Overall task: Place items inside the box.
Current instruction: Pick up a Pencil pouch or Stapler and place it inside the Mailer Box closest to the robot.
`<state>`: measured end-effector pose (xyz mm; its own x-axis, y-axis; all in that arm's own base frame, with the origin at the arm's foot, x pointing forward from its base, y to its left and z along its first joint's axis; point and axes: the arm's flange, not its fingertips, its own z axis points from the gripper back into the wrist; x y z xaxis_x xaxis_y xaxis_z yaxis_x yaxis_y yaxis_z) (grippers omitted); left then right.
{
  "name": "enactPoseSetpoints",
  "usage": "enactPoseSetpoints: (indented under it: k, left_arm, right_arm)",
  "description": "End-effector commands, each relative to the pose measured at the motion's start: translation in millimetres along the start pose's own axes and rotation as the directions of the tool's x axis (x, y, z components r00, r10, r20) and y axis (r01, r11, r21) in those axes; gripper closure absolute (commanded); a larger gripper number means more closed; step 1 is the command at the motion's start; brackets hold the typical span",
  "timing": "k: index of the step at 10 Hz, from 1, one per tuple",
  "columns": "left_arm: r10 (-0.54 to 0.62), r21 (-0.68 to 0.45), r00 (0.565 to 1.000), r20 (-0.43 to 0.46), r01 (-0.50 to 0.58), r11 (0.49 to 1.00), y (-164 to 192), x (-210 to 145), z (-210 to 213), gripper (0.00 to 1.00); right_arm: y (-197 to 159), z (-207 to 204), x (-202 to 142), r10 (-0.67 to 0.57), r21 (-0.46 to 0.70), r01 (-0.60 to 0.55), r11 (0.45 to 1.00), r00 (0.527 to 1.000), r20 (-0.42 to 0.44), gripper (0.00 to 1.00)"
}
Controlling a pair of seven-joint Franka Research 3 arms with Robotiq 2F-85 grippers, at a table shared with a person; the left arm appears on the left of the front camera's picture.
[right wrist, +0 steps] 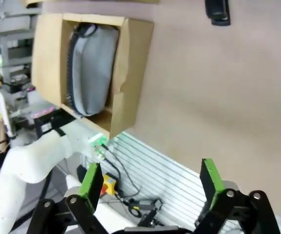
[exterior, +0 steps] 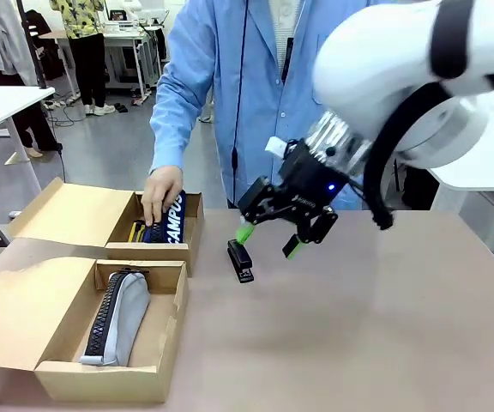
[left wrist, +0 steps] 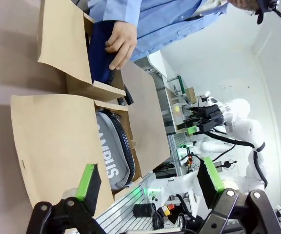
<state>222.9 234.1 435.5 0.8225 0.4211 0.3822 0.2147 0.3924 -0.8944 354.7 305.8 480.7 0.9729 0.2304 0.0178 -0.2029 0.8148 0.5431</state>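
Observation:
The larger tan box [exterior: 101,382] sits open at the near left with its lid flap folded out. The navy and grey zip pouch [exterior: 118,316] lies inside it, zipper up. On the bare table to the right of the far box lies the black stapler [exterior: 240,261]. My right gripper [exterior: 269,241] hangs open just above and right of the stapler, holding nothing. In the right wrist view that gripper [right wrist: 150,183] is open, with the stapler [right wrist: 217,12] at the top edge and the pouch [right wrist: 89,63] in the box [right wrist: 135,58]. My left gripper [left wrist: 149,183] is open beside the box's lid [left wrist: 52,146] and the pouch [left wrist: 112,156]. I cannot make out the pen.
A smaller cardboard box [exterior: 148,251] stands behind the larger one. A person's hand [exterior: 161,190] rests in it on a navy pouch printed CAMPUS [exterior: 168,225]. The table's right half is bare brown surface [exterior: 384,326].

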Motion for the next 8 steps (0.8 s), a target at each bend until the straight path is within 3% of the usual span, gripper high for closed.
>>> enactPoseSetpoints:
  k: [1, 3, 5, 8]
  left_arm:
    - [-0.017, -0.018, 1.0, 0.013, 0.018, 1.0, -1.8, -0.2, 0.3, 0.0]
    - [-0.017, -0.018, 1.0, 0.013, 0.018, 1.0, -1.8, -0.2, 0.3, 0.0]
    - [-0.017, -0.018, 1.0, 0.013, 0.018, 1.0, -1.8, -0.2, 0.3, 0.0]
    - [-0.017, -0.018, 1.0, 0.013, 0.018, 1.0, -1.8, -0.2, 0.3, 0.0]
  right_arm:
    - [-8.2, 30.2, -18.1, -0.033, 0.077, 0.032, 0.997, 0.999, 0.004, 0.0]
    - [11.8, -15.9, 26.4, 0.037, -0.121, -0.033, 0.992, 0.999, 0.025, 0.0]
    - [12.4, -46.8, 90.5, 0.039, -0.201, -0.034, 0.979, 0.999, 0.022, 0.0]
    - [1.7, -99.0, 146.2, 0.032, -0.3, -0.026, 0.954, 0.999, 0.013, 0.0]
